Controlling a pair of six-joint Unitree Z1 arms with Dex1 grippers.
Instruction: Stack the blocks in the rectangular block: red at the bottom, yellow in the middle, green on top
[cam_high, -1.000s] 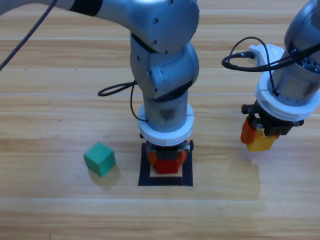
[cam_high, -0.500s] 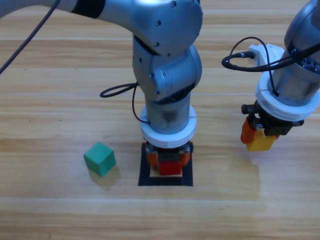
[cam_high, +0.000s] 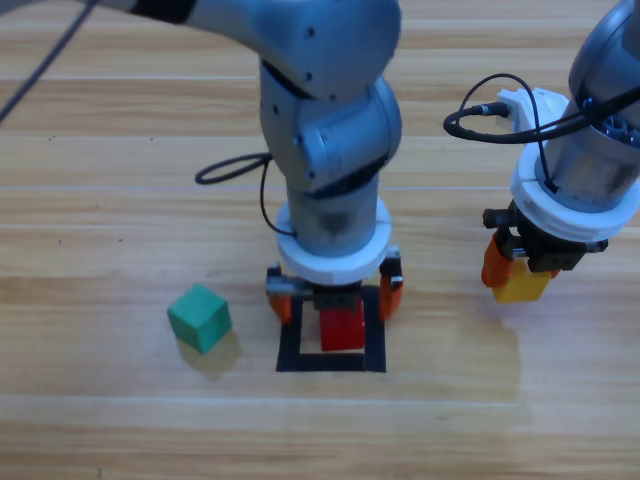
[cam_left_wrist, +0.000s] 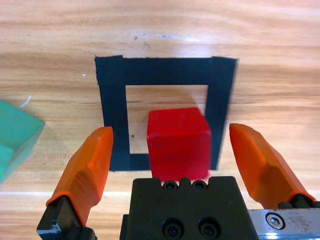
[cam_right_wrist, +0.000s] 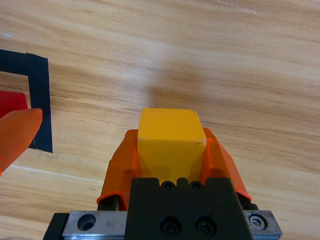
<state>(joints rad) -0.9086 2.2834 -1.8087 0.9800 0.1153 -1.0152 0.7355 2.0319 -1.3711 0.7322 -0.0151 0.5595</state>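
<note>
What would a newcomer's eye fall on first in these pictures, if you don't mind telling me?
Probably the red cube sitting inside the black tape square at mid-table, with the left gripper open just above it, one jaw on either side. Next, the yellow cube clamped in the right gripper, held off to the right of the square. The green cube lies alone on the left.

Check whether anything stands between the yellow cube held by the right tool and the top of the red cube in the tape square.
Yes. The left tool hangs open directly over the red cube inside the black tape square, a jaw on either side of it. The right tool, shut on the yellow cube, waits off to the right.
</note>
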